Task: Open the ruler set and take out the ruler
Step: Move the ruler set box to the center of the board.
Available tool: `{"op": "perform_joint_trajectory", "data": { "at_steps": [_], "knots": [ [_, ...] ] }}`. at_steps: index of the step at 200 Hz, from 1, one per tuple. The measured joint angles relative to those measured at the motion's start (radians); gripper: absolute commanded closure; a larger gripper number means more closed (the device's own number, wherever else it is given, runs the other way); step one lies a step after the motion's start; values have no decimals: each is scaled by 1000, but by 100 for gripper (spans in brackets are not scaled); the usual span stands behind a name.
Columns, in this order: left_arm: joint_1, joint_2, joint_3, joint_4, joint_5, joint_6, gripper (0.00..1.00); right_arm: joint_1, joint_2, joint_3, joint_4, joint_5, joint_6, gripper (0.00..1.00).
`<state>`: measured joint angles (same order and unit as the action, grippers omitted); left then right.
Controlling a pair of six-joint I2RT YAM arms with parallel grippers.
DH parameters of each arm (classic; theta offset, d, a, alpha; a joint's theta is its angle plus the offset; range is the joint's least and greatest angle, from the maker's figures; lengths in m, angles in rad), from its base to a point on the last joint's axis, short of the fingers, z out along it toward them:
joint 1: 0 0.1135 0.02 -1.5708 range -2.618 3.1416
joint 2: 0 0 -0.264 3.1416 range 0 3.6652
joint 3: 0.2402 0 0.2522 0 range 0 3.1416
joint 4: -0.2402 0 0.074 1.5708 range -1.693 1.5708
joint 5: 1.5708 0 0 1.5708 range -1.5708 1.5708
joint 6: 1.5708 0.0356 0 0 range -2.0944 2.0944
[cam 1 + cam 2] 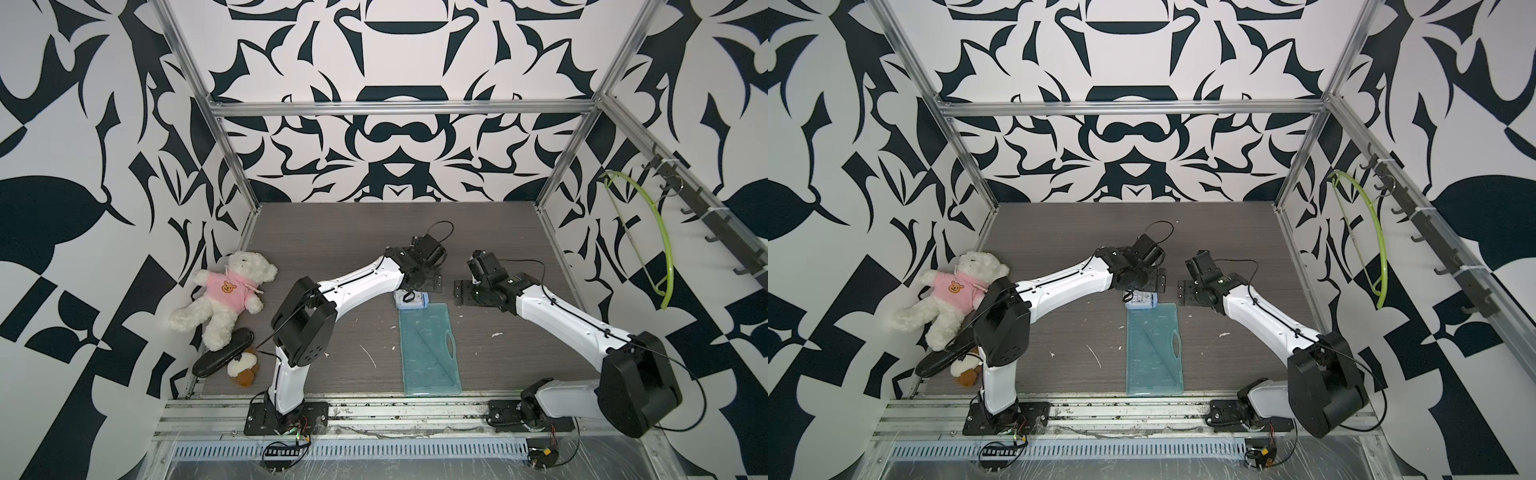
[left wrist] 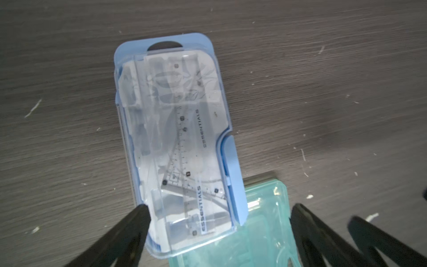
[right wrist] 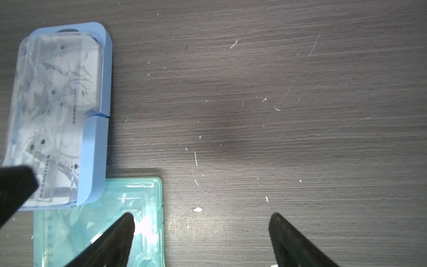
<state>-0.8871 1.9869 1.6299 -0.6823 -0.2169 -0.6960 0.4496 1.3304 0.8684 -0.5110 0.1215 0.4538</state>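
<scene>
Top views both show a dark wooden table [image 1: 340,249] with two see-through boxes near the middle. The blue ruler set [image 1: 411,300] is small here, and it lies at the far end of a long teal case [image 1: 430,349] that has a handle hole on one side. The left gripper [image 1: 419,291] hangs right over the blue ruler set [image 1: 1141,300]. The right gripper [image 1: 463,293] hangs just beside it, over bare table near the teal case's far corner. A white teddy bear [image 1: 224,299] in a pink shirt lies far off by the left wall. Left wrist view shows the blue ruler set [image 2: 175,143] up close. It has a blue bottom and a clear lid, and the lid is on. Inside is a clear ruler [image 2: 201,201] with small lines and the word ESSENTIALS on it, with more clear shapes under it. One end of the set lies on top of the teal case [image 2: 265,219]. The left gripper [image 2: 220,208] is spread wide, with a black finger on each side of the set and nothing pinched. I cannot tell if a finger touches the box. Right wrist view shows the blue ruler set [image 3: 62,115] off to one side, flat on the table, its end over the teal case [image 3: 97,231]. The right gripper [image 3: 202,217] is spread wide too, holding nothing, with one finger above the teal case's corner and one above bare table.
</scene>
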Motion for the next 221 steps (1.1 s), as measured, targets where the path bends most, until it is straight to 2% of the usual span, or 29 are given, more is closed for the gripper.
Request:
{"op": "perform_joint_trajectory", "data": {
  "at_steps": [51,104,153,182,221],
  "knots": [
    [64,43,19,-44,58,-32,1,0,0,0,26,-45,-18,7],
    [146,-19,-109,-4,88,-32,1,0,27,-21,65,-129,-4,10],
    [245,-178,-339,73,138,-51,1,0,181,35,124,-207,32,13],
    [301,-254,-409,112,149,-52,1,6,285,117,163,-243,56,15],
    [323,-318,-494,167,167,-57,1,57,388,230,187,-262,74,18]
  ]
}}
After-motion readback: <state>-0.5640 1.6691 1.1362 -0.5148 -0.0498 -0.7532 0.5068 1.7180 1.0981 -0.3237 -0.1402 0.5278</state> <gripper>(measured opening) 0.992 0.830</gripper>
